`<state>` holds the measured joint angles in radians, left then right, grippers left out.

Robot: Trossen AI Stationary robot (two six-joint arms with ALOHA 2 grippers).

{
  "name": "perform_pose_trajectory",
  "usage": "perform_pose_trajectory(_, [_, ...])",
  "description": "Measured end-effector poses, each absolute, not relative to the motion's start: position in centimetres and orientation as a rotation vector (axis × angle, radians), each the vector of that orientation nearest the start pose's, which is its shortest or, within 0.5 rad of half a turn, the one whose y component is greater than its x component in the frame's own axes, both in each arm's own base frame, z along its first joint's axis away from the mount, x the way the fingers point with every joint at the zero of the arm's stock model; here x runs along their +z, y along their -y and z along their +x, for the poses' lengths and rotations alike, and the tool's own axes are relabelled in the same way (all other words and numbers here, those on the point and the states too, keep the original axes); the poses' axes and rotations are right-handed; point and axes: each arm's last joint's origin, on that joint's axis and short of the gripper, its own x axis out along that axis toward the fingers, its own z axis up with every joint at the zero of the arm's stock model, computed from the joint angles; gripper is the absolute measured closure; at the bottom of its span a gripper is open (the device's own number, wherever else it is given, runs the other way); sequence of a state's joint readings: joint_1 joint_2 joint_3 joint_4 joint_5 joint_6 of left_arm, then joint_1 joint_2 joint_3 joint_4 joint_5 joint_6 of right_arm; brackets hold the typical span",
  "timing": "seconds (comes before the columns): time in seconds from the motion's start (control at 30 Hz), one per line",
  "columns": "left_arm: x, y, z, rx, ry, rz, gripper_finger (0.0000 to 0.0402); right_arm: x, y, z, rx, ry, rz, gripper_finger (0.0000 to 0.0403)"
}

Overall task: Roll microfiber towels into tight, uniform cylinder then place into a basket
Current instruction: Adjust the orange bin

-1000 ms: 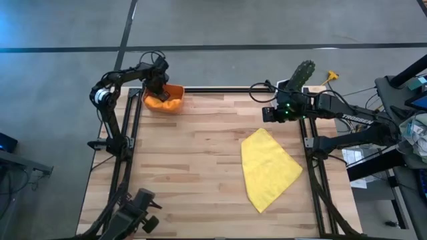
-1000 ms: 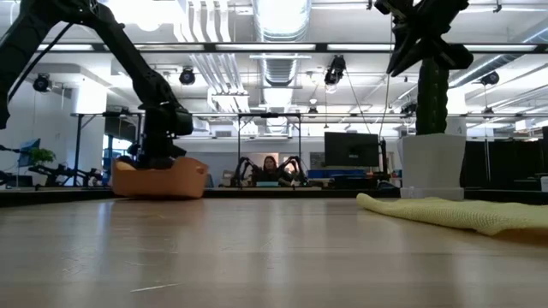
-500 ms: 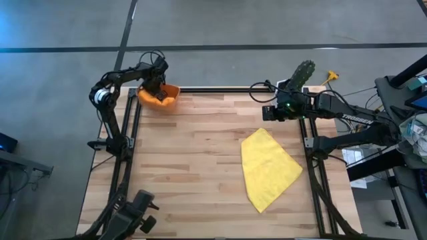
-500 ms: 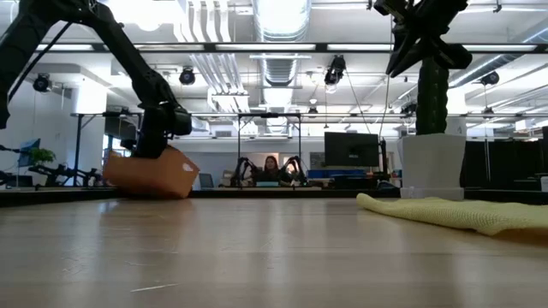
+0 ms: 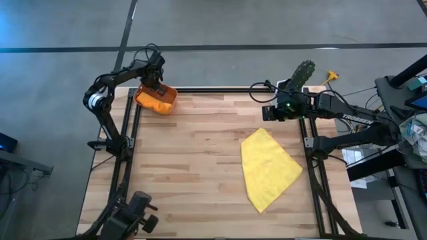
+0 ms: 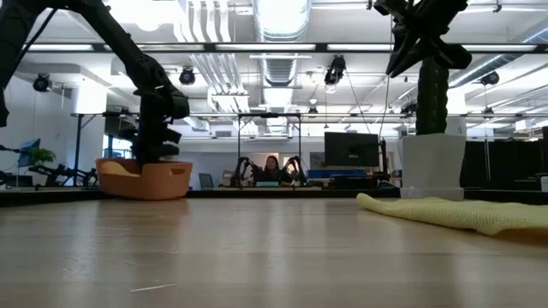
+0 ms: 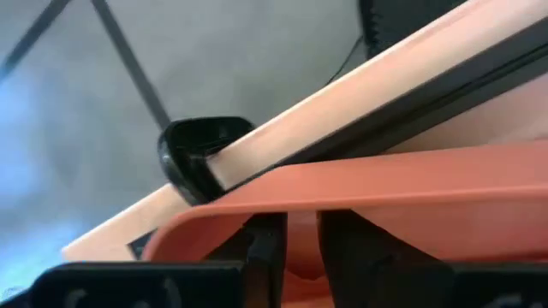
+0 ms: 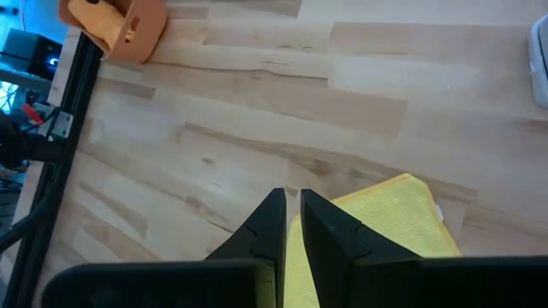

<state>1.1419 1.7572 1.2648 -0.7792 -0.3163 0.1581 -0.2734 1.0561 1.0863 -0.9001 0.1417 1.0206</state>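
Observation:
The red-orange basket (image 5: 155, 99) stands level at the table's far left corner and also shows in the low view (image 6: 144, 178). A lighter orange mass inside it looks like the orange towel (image 5: 153, 102). My left gripper (image 5: 157, 85) reaches down into the basket at its far side, shut on it. The yellow towel (image 5: 269, 170) lies spread flat on the right half of the table. My right gripper (image 5: 269, 114) hangs shut and empty high above the towel's far corner (image 8: 402, 184). My left gripper comes from above, fingers (image 7: 267, 250) pointing down, at the basket's far rim (image 7: 301, 244). A strip of orange fills the narrow gap between the two fingers. I cannot tell whether it is the wall alone or cloth as well. The basket sits level with its bottom at table height (image 6: 144, 195).
A white pot with a green cactus (image 5: 300, 77) stands on the table near its far right corner and shows tall in the low view (image 6: 432, 162). A black rail (image 5: 220, 89) runs along the far edge. Bare wood (image 5: 193, 167) lies between the basket and the yellow towel.
My left gripper has drawn the basket a little toward the table's far left corner. Half a second ago the basket was tipped, its left side raised; now it stands level again.

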Motion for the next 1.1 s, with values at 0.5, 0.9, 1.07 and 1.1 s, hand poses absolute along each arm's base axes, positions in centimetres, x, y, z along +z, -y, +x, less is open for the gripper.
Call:
perform_pose_trajectory(0.5, [22.1,-29.7,14.7,1.013,-1.227,-0.598,0.0350,32.7,5.7,18.7,-0.799,-0.603,0.986,0.0369])
perform_pose_trajectory(0.9, [21.7,-27.2,19.6,0.777,-1.244,-0.464,0.0350,32.6,5.8,18.9,-0.815,-0.600,0.977,0.0369])
perform_pose_trajectory(1.07, [21.0,-27.8,20.6,0.860,-1.185,-0.508,0.0350,32.6,5.8,18.9,-0.812,-0.597,0.979,0.0369])
perform_pose_trajectory(1.1, [21.1,-28.0,20.7,0.878,-1.158,-0.517,0.0350,32.6,5.8,18.9,-0.812,-0.596,0.980,0.0369])
